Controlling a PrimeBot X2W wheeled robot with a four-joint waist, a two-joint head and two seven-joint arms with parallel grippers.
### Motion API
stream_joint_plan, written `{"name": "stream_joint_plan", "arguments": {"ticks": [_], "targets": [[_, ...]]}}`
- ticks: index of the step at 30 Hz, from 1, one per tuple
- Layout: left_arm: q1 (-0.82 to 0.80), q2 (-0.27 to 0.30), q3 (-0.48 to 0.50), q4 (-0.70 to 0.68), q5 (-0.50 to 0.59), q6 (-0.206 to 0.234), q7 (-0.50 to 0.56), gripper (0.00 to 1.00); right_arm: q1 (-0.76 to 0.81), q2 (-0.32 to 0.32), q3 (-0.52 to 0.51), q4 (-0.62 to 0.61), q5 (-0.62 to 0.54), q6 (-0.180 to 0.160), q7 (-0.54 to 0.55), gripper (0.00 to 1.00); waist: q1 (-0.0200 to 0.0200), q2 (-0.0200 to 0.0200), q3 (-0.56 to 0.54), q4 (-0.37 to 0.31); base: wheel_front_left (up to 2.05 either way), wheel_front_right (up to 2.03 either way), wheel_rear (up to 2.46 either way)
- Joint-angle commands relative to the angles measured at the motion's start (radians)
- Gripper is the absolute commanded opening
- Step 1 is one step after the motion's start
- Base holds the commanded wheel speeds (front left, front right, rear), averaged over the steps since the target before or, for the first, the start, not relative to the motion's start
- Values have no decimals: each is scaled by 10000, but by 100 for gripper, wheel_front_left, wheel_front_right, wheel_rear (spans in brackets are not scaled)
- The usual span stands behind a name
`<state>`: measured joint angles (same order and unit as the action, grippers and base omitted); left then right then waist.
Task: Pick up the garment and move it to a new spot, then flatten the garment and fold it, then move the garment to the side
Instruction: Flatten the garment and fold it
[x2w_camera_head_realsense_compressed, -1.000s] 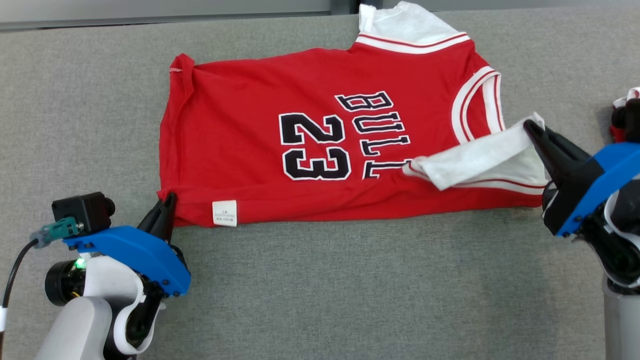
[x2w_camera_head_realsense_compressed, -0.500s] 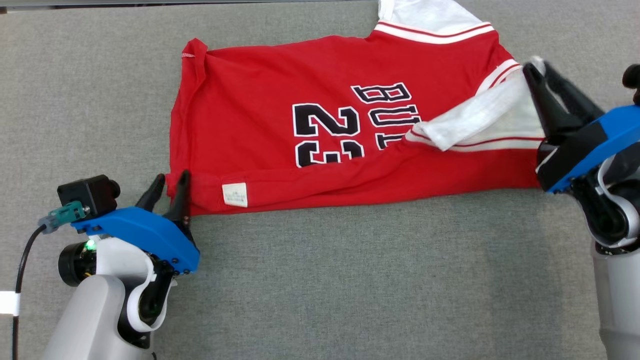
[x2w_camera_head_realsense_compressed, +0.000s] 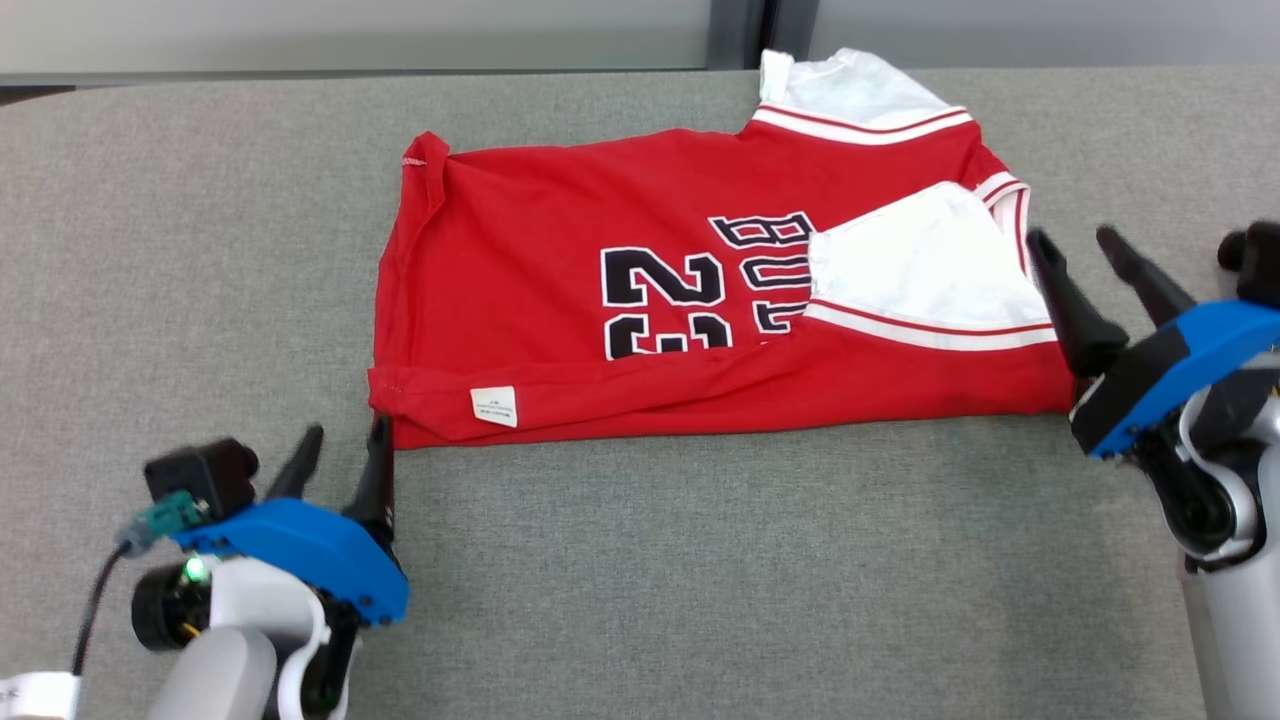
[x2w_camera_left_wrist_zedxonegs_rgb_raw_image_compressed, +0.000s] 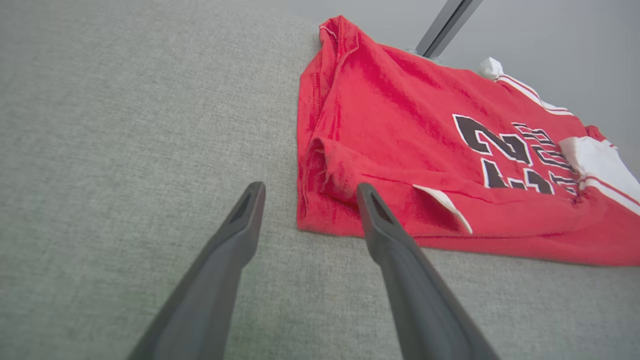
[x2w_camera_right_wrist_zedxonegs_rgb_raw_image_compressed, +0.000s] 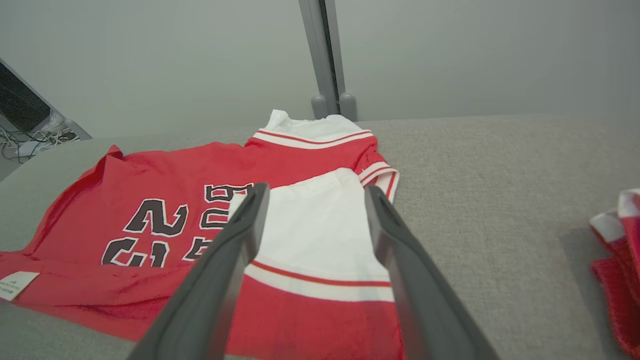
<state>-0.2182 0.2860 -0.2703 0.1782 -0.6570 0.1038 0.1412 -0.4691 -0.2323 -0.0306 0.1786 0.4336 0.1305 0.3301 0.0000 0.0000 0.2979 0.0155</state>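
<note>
On the grey tabletop (x2w_camera_head_realsense_compressed: 700, 580) the red number-23 jersey (x2w_camera_head_realsense_compressed: 560, 220) lay flat, its near long edge and white sleeve (x2w_camera_head_realsense_compressed: 920, 260) folded inward. Left end effector (x2w_camera_head_realsense_compressed: 345, 428) sat spread beside the hem corner, right end effector (x2w_camera_head_realsense_compressed: 1070, 235) spread beside the shoulder end. Both were empty, likely so the fold could settle.

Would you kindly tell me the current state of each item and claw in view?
Jersey: lying on the grey surface, near edge folded over, held by neither claw.
Near sleeve: folded flat across the jersey front.
Left claw: open, empty, beside the hem corner.
Right claw: open, empty, beside the shoulder end.
</note>
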Motion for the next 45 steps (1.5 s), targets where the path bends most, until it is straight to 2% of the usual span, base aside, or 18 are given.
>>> {"name": "stream_joint_plan", "arguments": {"ticks": [1,10,21,23,24,25,26,32,35,37,40,45], "targets": [[143,47,-48,-5,56,15,43,100,155,5,-76,0,-31,5,75,100,0,0,-68,-56,0,0,0],[136,95,-204,417,317,238,-42,100,1064,560,-960,196,-582,5,159,100,0,0,-26,-252,0,0,0],[-642,6,-233,1228,355,324,-73,100,500,1276,-1787,1360,-1462,5,-65,100,0,0,487,-360,0,0,0],[-721,-70,-304,1354,297,227,-38,100,391,1369,-1851,1485,-1558,5,-103,100,0,0,577,-359,0,0,0],[-745,-99,-366,1414,256,155,24,73,369,1416,-1865,1528,-1615,5,-142,100,0,0,610,-361,0,0,0],[-762,-134,-428,1463,221,63,74,27,322,1460,-1876,1593,-1625,5,-153,100,0,0,654,-366,0,0,0],[-766,-160,-519,1546,217,5,162,0,272,1484,-1939,1684,-1685,5,-168,100,0,0,682,-367,0,0,0],[-762,-247,-726,1770,164,-135,294,0,206,1623,-2118,2231,-2042,5,107,100,0,0,792,-324,0,0,0],[-795,-304,-810,1853,164,-164,310,0,244,1712,-1892,2569,-2118,5,529,100,0,0,808,-283,0,0,0],[-802,-338,-874,1911,150,-189,325,0,287,1765,-1629,2647,-2173,18,696,0,0,0,788,-259,0,0,0],[-747,-370,-914,1887,49,-264,364,0,436,1737,-1652,2376,-2110,13,599,0,0,0,647,-225,0,0,0],[-543,-199,-597,1276,-310,-360,338,0,1054,1689,-2041,1152,-1827,4,577,0,0,0,249,-227,0,0,0]]}}
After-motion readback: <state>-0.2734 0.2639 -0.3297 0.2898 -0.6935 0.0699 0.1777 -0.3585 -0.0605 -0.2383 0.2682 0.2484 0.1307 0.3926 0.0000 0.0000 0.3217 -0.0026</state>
